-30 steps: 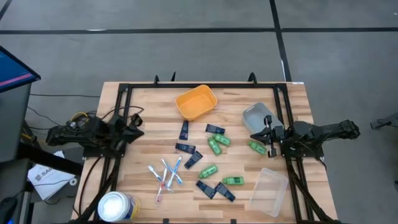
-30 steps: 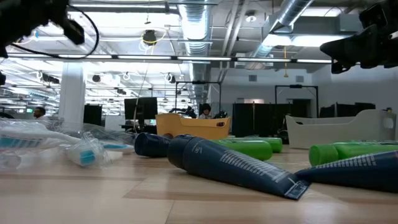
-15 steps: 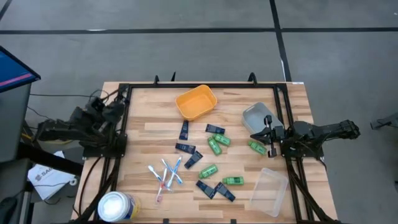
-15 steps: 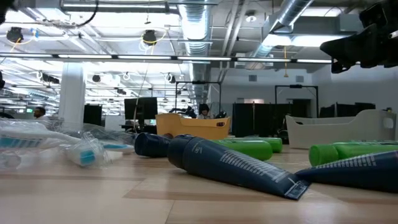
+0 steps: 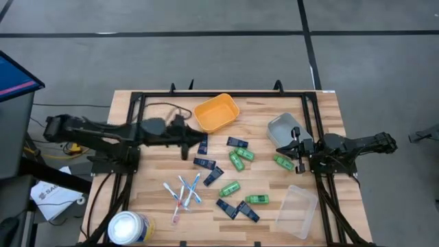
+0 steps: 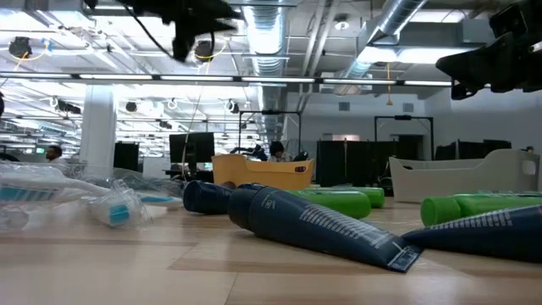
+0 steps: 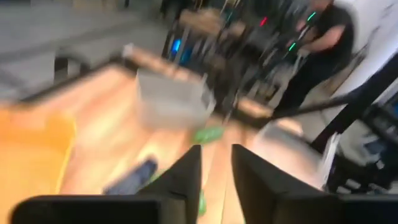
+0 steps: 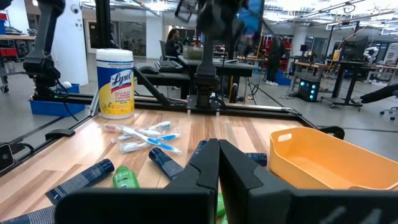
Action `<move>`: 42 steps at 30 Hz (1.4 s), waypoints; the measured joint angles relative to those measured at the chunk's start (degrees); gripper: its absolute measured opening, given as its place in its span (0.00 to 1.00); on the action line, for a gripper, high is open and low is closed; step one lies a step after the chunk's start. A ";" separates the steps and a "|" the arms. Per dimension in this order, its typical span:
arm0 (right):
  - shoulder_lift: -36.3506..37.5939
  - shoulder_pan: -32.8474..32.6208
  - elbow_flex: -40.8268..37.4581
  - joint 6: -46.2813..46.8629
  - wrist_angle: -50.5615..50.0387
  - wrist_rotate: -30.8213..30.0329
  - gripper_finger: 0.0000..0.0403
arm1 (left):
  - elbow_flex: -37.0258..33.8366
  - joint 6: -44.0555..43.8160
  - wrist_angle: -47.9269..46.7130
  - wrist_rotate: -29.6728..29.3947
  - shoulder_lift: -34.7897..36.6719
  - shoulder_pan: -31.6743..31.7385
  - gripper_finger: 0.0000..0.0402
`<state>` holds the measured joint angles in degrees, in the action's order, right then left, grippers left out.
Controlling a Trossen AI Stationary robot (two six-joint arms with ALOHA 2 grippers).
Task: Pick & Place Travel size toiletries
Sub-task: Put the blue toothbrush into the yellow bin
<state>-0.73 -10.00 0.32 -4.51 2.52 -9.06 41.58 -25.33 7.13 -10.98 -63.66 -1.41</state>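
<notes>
The travel size toiletries lie scattered on the wooden table. There are green bottles (image 5: pixel 238 160), flat navy packets (image 5: pixel 204 163) and a bunch of toothbrush sticks (image 5: pixel 184 191). They also show in the low view as a navy packet (image 6: pixel 322 224) and a green bottle (image 6: pixel 474 206). My left gripper (image 5: pixel 186 135) reaches out over the table's left half, above and just left of the navy packet (image 5: pixel 203 143). Its fingers (image 7: pixel 186 177) stand a little apart with nothing between them. My right gripper (image 5: pixel 288 149) waits shut at the right side, near a green bottle (image 5: pixel 283 162).
An orange tray (image 5: pixel 216 113) stands at the far middle, a grey tray (image 5: pixel 282 128) at the far right and a clear tray (image 5: pixel 296 211) at the near right. A large white tub (image 5: pixel 129 228) stands at the near left corner. People show in the room beyond.
My left arm has swung out from its rest at the table's left edge, first lifting, then stretching toward the table's middle. Its gripper now hangs over the left part of the scattered items. The toiletries have not moved.
</notes>
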 joint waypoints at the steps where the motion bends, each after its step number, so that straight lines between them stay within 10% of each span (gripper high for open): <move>1: 0.00 0.00 0.01 0.00 0.00 0.00 0.00 | 0.02 -1.75 -1.02 -0.70 -1.63 0.28 0.28; 8: 0.00 0.00 0.00 0.01 -0.23 0.00 0.00 | 0.04 -13.66 -5.53 -4.22 -11.08 1.73 0.44; 17: 0.01 0.00 0.01 0.01 -0.31 0.00 0.00 | 3.96 -18.49 -19.95 -2.51 -13.74 1.38 0.40; 28: 0.02 0.00 0.01 0.02 -0.33 0.00 0.00 | 24.21 -11.08 -48.05 -3.17 -11.74 1.38 0.28; 42: 0.02 0.00 0.01 0.02 -0.33 0.00 0.00 | 21.31 0.99 -53.33 7.91 -12.04 -8.27 0.29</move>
<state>-0.71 -10.00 0.34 -4.49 2.20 -9.06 62.89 -24.34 -46.20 -3.07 -75.70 -9.68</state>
